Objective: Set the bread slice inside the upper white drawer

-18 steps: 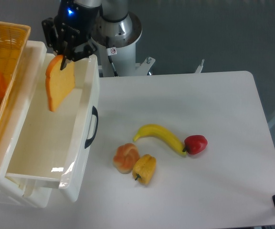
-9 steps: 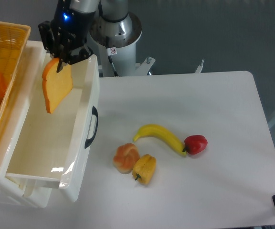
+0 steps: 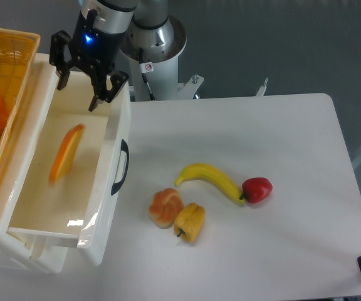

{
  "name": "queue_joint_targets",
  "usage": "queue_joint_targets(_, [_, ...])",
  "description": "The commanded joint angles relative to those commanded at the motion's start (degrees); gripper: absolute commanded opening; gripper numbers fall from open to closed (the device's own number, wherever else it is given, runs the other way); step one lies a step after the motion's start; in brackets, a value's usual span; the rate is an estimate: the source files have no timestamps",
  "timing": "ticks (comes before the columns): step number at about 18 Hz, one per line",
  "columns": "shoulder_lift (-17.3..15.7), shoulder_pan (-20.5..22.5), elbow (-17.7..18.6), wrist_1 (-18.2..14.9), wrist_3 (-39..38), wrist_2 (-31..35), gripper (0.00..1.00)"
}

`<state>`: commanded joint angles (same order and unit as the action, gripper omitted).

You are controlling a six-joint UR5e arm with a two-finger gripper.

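we see the upper white drawer (image 3: pixel 116 135) pulled out toward the table (image 3: pixel 281 163), its front wall with the black handle (image 3: pixel 121 167) standing between the tray and the tabletop. an orange basket (image 3: pixel 8 69) overhangs the drawer's far side, so the open room inside is the strip between the basket edge and the front wall. in that strip the bread slice (image 3: pixel 66 153) appears blurred and tilted on edge, inside the drawer's outline and apart from the gripper; we cannot tell whether it touches the drawer floor.

the gripper (image 3: pixel 79 88) hangs over the back end of the drawer, near the front wall's top rim. its fingers (image 3: pixel 98 99) are spread wide and hold nothing; the gap between them shows only the white drawer interior.

on the table, well apart from the drawer, lie a banana (image 3: pixel 209 179) touching a red pepper (image 3: pixel 256 189), and a bun (image 3: pixel 165 207) just beside a yellow pepper (image 3: pixel 190 222). the bun is the nearest to the drawer front.
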<state>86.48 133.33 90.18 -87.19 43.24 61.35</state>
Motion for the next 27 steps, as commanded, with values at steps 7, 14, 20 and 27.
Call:
queue_joint_targets(7, [1.4, 0.3, -0.1, 1.8, 0.8, 0.9, 1.0])
queue_joint_targets(14, [3.6, 1.8, -0.4, 7.6, 0.9, 4.8, 1.0])
queue_joint_targets(20, [6.0, 3.3, -2.1, 9.1, 1.0, 14.2, 1.0])
queue_joint_targets(27, [10.1, 3.3, -2.5, 12.5, 7.9, 25.8, 1.0])
